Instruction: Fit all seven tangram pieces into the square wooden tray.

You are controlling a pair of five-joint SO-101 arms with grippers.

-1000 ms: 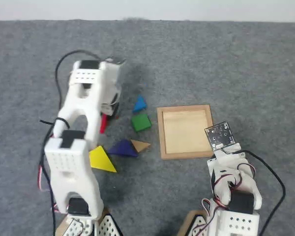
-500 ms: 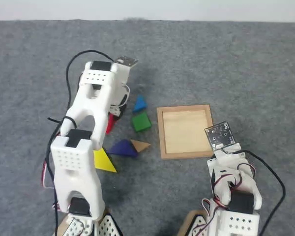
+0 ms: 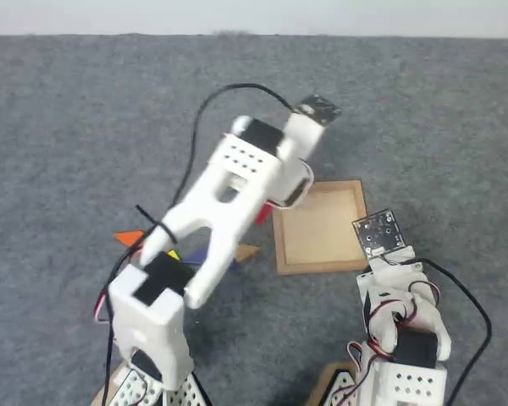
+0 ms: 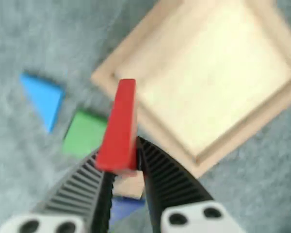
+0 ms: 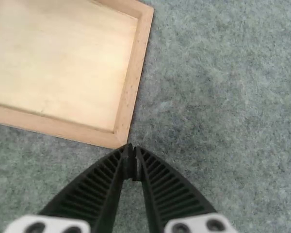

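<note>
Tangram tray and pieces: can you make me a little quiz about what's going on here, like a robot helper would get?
1. True or false: the square wooden tray already has a piece lying inside it.
2. Where is the flat red tangram piece?
A. lying inside the tray
B. clamped in the left gripper
C. tucked under the tray
3. Fill the gap: the right gripper is ___ (open or shut), with nothing in it.

Key: 1 false; 2 B; 3 shut.
</note>
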